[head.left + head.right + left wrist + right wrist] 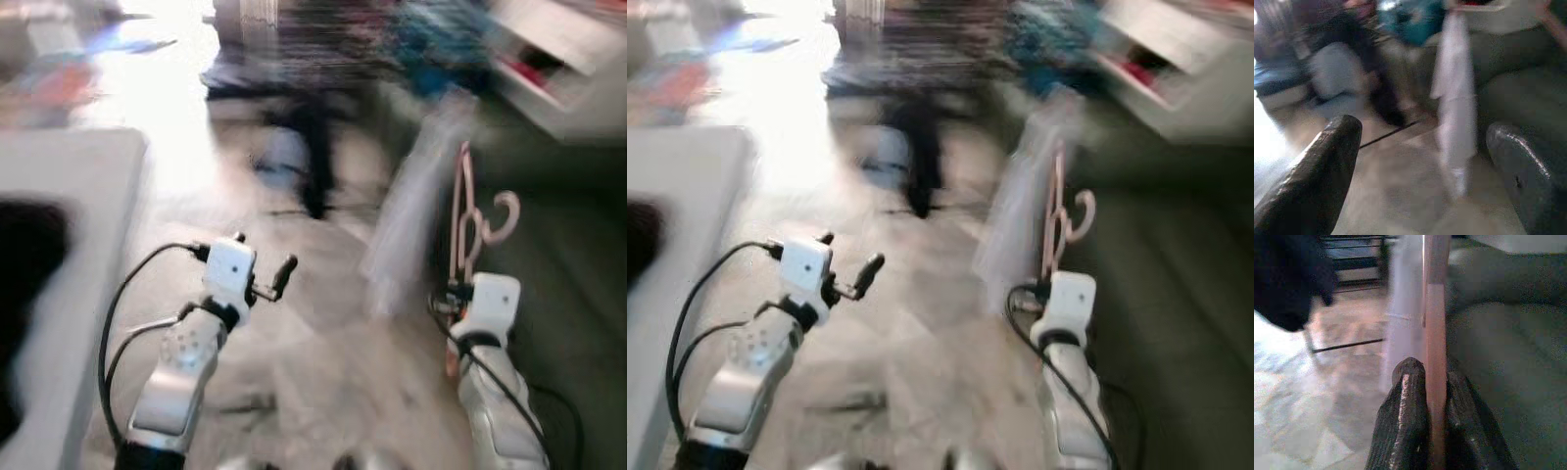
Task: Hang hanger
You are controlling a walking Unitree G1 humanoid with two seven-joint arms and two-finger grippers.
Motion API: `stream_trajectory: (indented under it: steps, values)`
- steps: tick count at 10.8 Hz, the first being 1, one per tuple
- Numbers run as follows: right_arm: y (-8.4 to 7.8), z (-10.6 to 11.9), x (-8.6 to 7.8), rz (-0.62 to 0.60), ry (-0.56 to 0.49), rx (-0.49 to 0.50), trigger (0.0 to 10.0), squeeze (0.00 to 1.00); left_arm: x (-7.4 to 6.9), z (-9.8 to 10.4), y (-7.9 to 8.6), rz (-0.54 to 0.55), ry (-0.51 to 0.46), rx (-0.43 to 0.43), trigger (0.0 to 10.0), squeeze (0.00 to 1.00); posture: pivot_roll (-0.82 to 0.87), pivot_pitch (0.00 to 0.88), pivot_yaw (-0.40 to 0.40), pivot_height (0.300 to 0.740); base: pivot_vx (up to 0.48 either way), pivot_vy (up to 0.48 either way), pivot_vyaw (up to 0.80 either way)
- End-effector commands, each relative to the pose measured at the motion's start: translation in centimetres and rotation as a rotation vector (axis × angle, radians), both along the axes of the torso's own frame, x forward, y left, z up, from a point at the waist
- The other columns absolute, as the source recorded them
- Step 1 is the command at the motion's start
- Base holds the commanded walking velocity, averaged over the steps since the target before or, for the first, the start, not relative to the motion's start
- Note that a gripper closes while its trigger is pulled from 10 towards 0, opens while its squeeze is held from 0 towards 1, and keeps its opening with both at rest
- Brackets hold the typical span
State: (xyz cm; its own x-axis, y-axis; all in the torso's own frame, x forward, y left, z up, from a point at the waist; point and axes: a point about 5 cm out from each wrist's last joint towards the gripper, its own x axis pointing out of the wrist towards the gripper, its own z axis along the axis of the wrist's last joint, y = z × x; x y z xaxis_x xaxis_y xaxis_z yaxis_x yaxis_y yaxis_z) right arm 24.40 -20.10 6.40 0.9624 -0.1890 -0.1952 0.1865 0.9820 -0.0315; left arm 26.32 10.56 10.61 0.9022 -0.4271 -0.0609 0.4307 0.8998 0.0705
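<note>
One slim pink plastic hanger [1436,357] is clamped by the right end effector [1425,396]. It is judged light, stiff, best gripped low. The left end effector [1420,161] is held wide open, empty.

A pale stone-tiled floor [323,343] carries everything, though the views are blurred. A thin black bar [1391,134] lies across it, and a dark olive sofa [578,294] stands along its right side. A white surface [59,176] borders its left.

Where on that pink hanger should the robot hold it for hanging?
Probably on a flat lower bar, well below the hook, leaving the hook free. The right end effector is shut on the pink hanger that way, one finger on each flat face, hanger upright.
</note>
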Motion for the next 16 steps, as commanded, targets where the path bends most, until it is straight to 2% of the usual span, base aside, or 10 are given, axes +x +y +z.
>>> stream_trajectory:
  steps: [1,5,8,12,16]
  values:
    - [0.2,0.0,0.3,0.005,0.003,0.012,10.0,0.00,-0.2,0.3,-0.2,-0.019,-0.023,-0.010,10.0,0.00,-0.11,0.040,-0.008,0.740,0.000,0.000,0.00]
    - [0.9,0.0,0.8,0.038,0.003,0.023,10.0,0.00,-0.1,0.8,-0.4,-0.018,-0.050,-0.026,10.0,0.00,-0.10,0.039,-0.006,0.740,0.450,0.000,0.00]
    - [2.8,-0.9,1.8,0.208,0.094,0.026,10.0,0.00,0.7,1.3,-0.3,0.012,-0.066,-0.019,10.0,0.00,-0.10,0.045,0.018,0.740,0.470,0.000,0.00]
    - [3.8,-1.6,1.8,0.354,0.186,0.007,10.0,0.00,1.0,1.2,-0.4,0.051,-0.051,-0.018,10.0,0.00,-0.11,0.043,0.009,0.740,0.434,0.071,0.00]
    - [3.8,-1.5,2.0,0.371,0.201,-0.023,10.0,0.00,1.1,1.2,-0.6,0.046,-0.059,-0.013,10.0,0.00,-0.11,0.047,0.009,0.740,0.391,0.278,0.00]
